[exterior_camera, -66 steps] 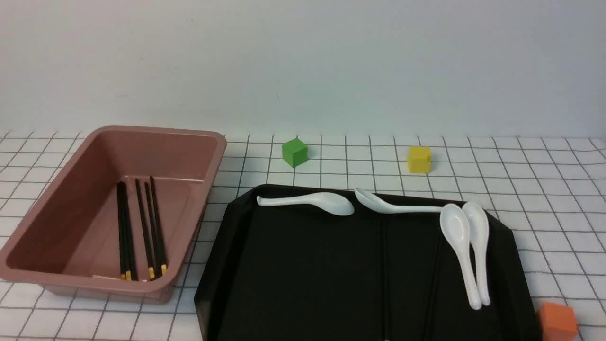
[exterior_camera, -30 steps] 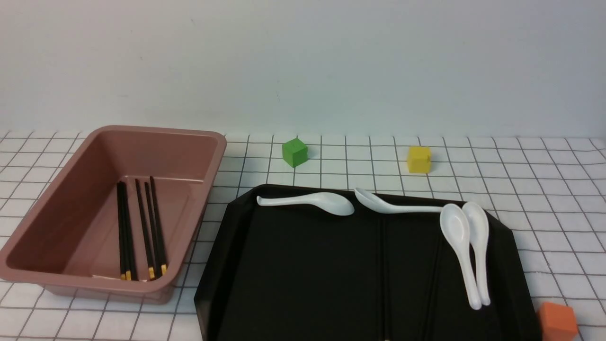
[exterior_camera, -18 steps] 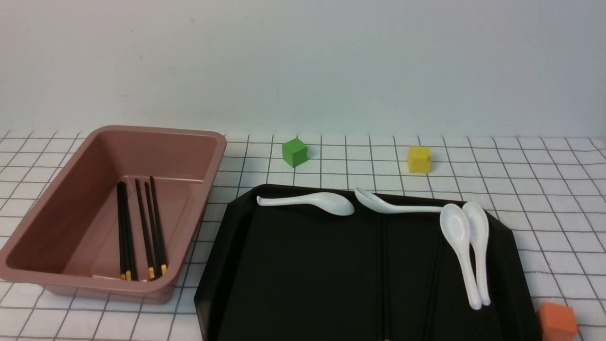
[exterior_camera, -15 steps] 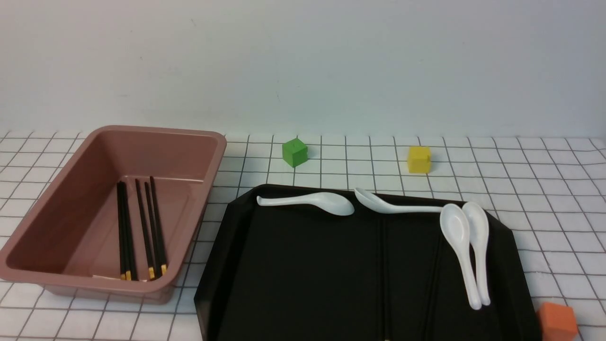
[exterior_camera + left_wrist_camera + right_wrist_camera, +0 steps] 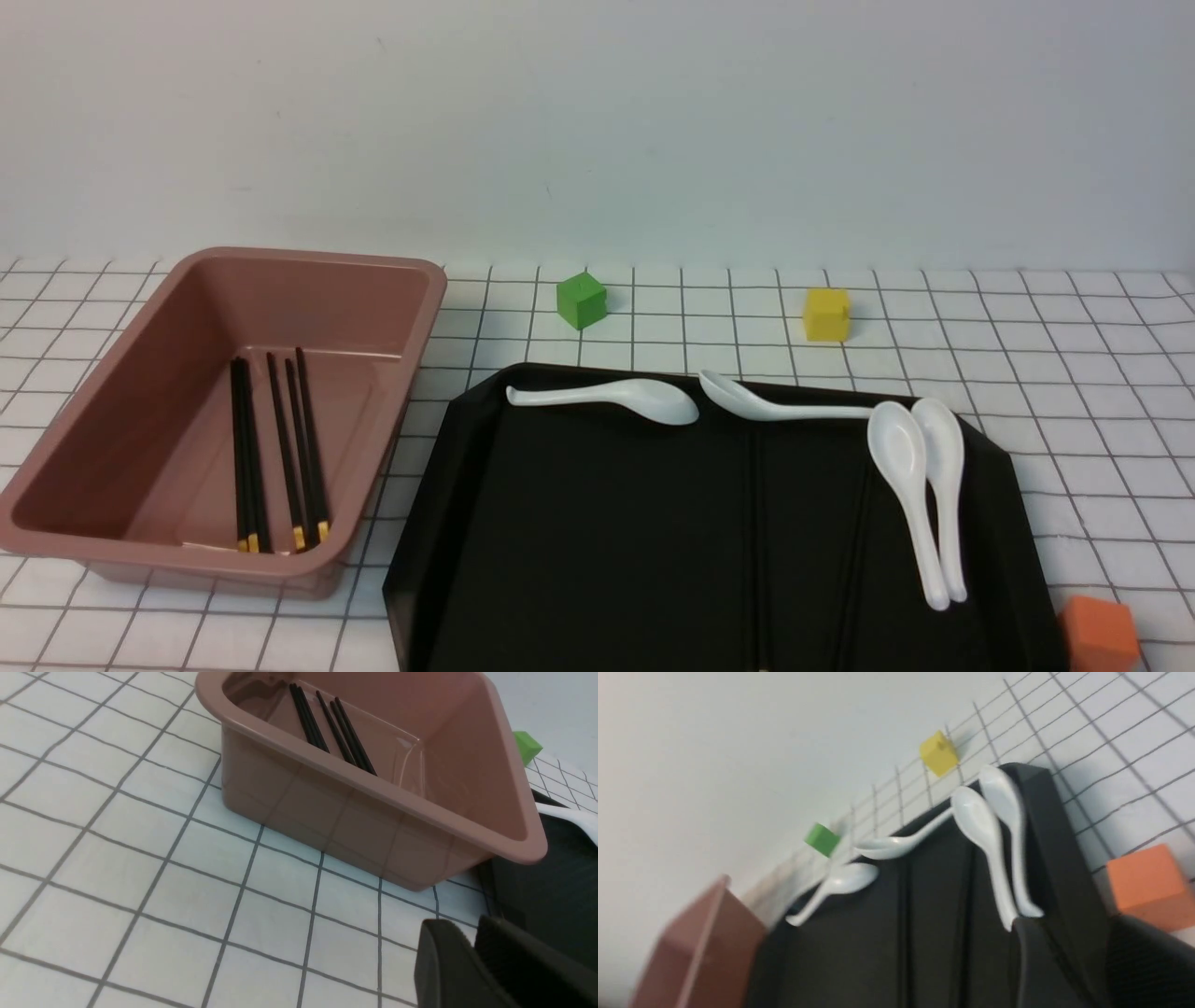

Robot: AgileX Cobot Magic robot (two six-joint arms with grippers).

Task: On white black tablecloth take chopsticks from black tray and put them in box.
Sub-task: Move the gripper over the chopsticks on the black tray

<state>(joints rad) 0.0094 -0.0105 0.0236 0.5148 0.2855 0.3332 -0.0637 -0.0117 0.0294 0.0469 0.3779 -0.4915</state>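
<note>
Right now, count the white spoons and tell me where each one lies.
4, all on the black tray: the first spoon along its far edge, the second spoon to its right, the third spoon and fourth spoon side by side near the right rim. None looks hidden.

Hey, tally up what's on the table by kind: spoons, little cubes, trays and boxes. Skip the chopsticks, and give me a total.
Spoons: 4
Cubes: 3 (green cube, yellow cube, orange cube)
Tray: 1
Box: 1
Total: 9
</note>
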